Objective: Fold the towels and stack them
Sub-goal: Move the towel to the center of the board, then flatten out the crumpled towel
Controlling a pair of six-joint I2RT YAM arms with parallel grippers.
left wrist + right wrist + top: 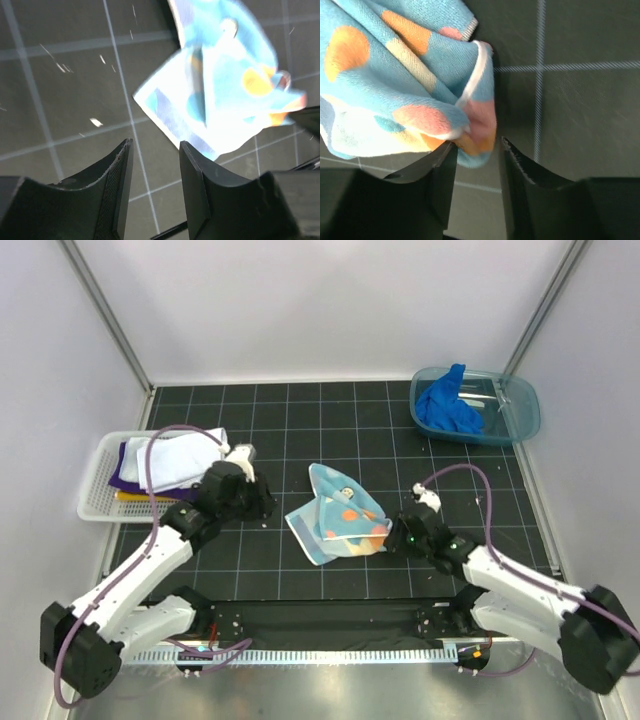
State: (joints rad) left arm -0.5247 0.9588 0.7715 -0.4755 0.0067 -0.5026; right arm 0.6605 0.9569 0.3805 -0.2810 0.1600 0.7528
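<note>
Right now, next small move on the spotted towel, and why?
Probably ease the left gripper forward onto the nearest corner of the light-blue orange-spotted cloth towel and close. It lies rumpled; the left jaws stand open short of it, and the right gripper is open at its opposite edge.

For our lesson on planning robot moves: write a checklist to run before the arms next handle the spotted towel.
1. Light blue cloth towel with orange spots lies flat: not ok, rumpled.
2. Left jaws free: ok, apart and empty, short of the towel.
3. Right jaws clear of towel: cannot tell; apart, but a corner sits at their tips.
4. White plastic mesh basket holds stacked folded towels: ok.
5. Bright blue cloth towel folded: not ok, crumpled in the translucent teal plastic tub.
</note>
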